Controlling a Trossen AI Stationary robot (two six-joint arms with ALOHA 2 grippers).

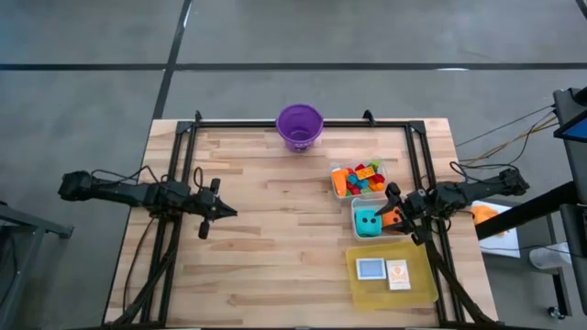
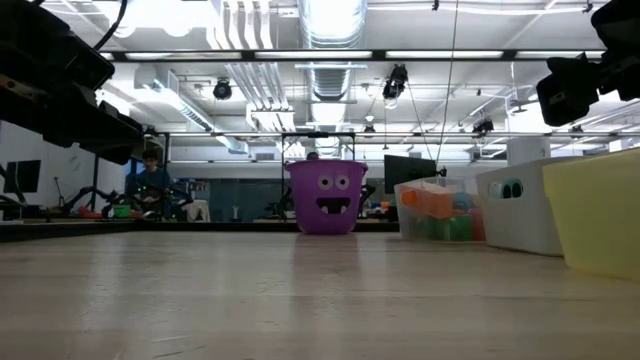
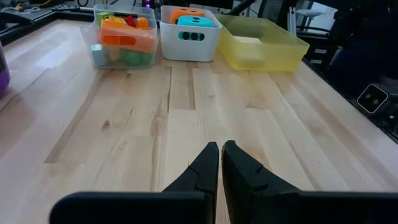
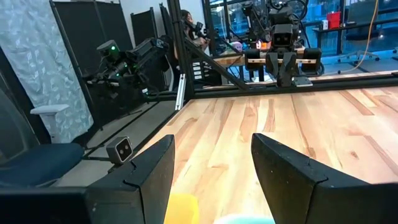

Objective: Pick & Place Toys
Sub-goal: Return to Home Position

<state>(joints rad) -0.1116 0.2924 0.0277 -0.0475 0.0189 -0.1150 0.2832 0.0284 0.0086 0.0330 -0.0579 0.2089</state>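
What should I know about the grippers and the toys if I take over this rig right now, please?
Left gripper: shut, holding nothing, above the left side of the table.
Right gripper: open, holding nothing, at the right side by the white tub.
Toys: small pieces in the clear tub, teal die in the white tub, cards in the yellow tray.
Done: no toy shows loose on the wood.
Left: probably only parking both arms.
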